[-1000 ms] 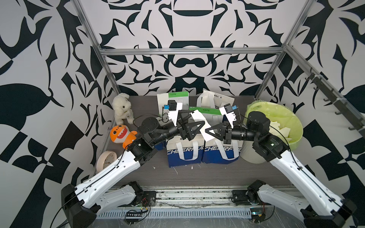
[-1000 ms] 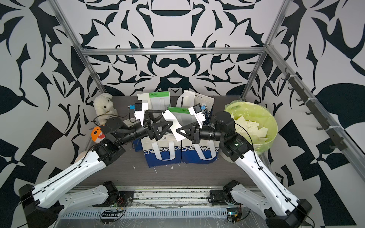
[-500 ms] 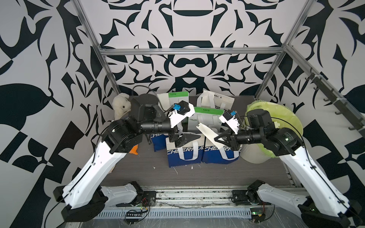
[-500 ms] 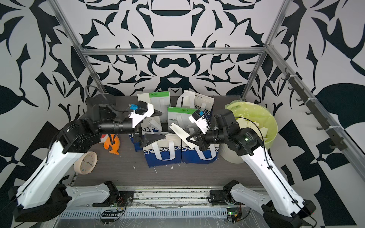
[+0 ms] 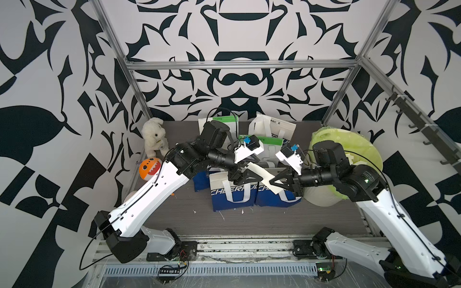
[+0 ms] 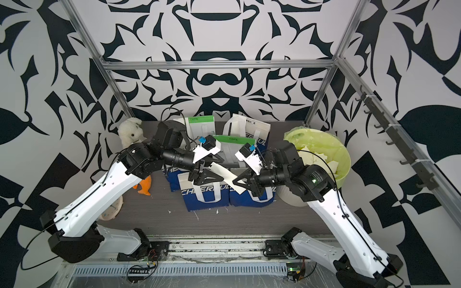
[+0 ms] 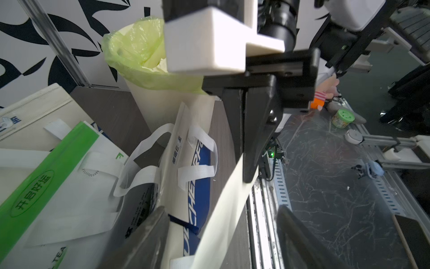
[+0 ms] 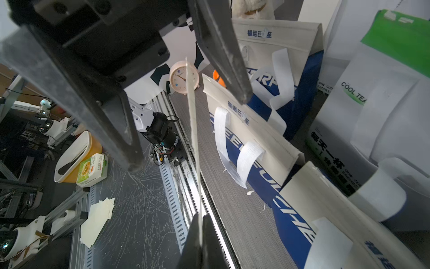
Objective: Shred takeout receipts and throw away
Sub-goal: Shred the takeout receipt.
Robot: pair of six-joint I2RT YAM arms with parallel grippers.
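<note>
A cream-white takeout receipt (image 5: pixel 258 171) (image 6: pixel 222 171) hangs in the air over the blue bags in both top views. My right gripper (image 5: pixel 272 181) (image 6: pixel 233 180) (image 8: pixel 200 217) is shut on one end of it. The free end of the receipt (image 7: pixel 232 186) runs between the jaws of my left gripper (image 5: pixel 262 172) (image 7: pixel 221 208), which stand open on either side without pinching it. In the right wrist view the receipt (image 8: pixel 194 139) shows edge-on. The bin with the lime-green liner (image 5: pixel 349 149) (image 6: pixel 321 142) stands at the right, with torn pieces (image 6: pixel 309 157) inside.
Two blue-and-white bags (image 5: pixel 232 197) stand under the grippers, with green-and-white bags (image 5: pixel 270 147) behind them. A plush rabbit (image 5: pixel 153 136), an orange toy (image 5: pixel 148 169) and a small clock (image 8: pixel 183 76) sit at the left. Tiny paper scraps (image 5: pixel 194 212) lie on the table.
My left arm lifted its elbow and brought its gripper round the receipt's free end, and its jaws have narrowed. My right gripper stayed shut on the receipt and shifted slightly.
</note>
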